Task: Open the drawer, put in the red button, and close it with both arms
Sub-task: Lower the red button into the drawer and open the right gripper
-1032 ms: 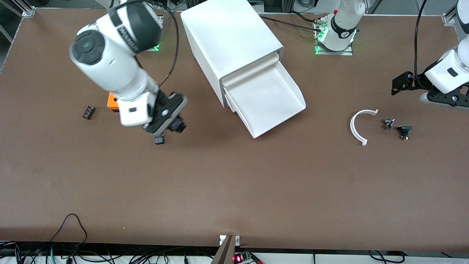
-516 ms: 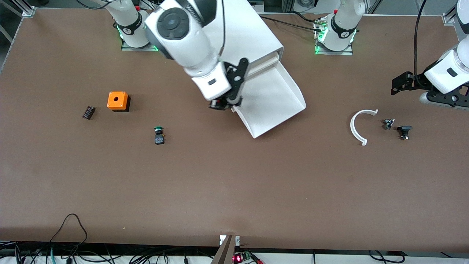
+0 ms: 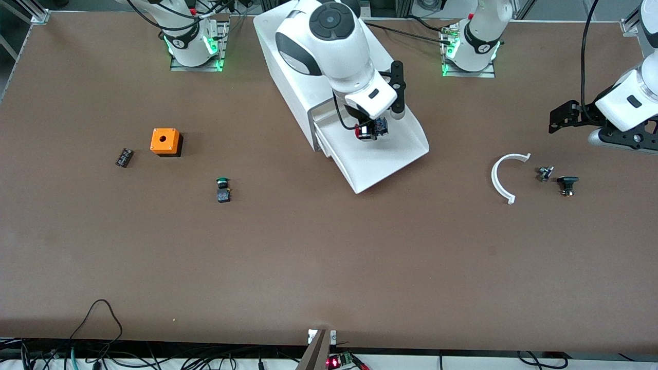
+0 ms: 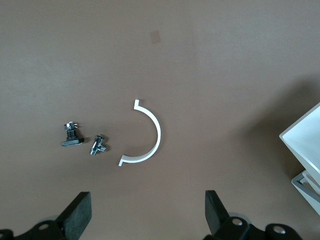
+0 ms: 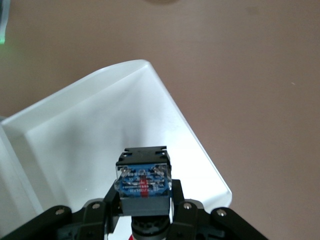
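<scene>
The white cabinet (image 3: 318,56) stands at the table's far middle with its top drawer (image 3: 396,154) pulled out, its tray (image 5: 75,145) bare. My right gripper (image 3: 371,128) is shut on the red button (image 3: 369,129) and holds it over the open drawer. In the right wrist view the button's dark blue block (image 5: 144,182) sits clamped between the fingers (image 5: 176,197) above the white tray. My left gripper (image 4: 147,220) is open and empty, waiting above the table at the left arm's end, over a white curved piece (image 4: 150,135).
A green-capped button (image 3: 223,189), an orange box with a hole (image 3: 165,141) and a small dark part (image 3: 124,157) lie toward the right arm's end. A white arc (image 3: 503,177) and two small dark parts (image 3: 556,178) lie toward the left arm's end.
My right arm has swung from beside the orange box and green button across the cabinet, carrying the red button to over the open drawer. The left arm has not moved.
</scene>
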You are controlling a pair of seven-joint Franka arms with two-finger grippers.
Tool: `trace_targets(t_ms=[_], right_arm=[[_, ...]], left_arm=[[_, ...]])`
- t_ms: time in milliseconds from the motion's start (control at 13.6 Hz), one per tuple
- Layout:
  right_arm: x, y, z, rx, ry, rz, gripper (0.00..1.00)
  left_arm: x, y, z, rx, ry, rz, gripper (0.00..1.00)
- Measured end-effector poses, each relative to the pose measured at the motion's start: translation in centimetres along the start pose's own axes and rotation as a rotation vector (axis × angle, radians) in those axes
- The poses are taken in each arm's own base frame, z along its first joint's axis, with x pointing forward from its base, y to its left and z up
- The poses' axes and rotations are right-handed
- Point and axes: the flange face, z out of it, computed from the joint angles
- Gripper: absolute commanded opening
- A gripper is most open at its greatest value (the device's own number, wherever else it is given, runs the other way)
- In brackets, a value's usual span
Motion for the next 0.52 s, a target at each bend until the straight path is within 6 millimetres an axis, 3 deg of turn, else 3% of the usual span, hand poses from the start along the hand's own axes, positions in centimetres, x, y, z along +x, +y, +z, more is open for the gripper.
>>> trace_targets(t_ms=[295, 516], right_arm=[[-1.3, 0.3, 5.1, 0.065, -0.067, -0.181, 0.34], [-0.8, -1.3, 7.9, 0.100, -0.112, -0.240, 0.34]], left_arm=[[0.1, 0.0, 0.1, 0.000, 0.001, 0.000, 1.00], [0.4, -0.1, 0.4, 0.000, 0.004, 0.000, 1.00]])
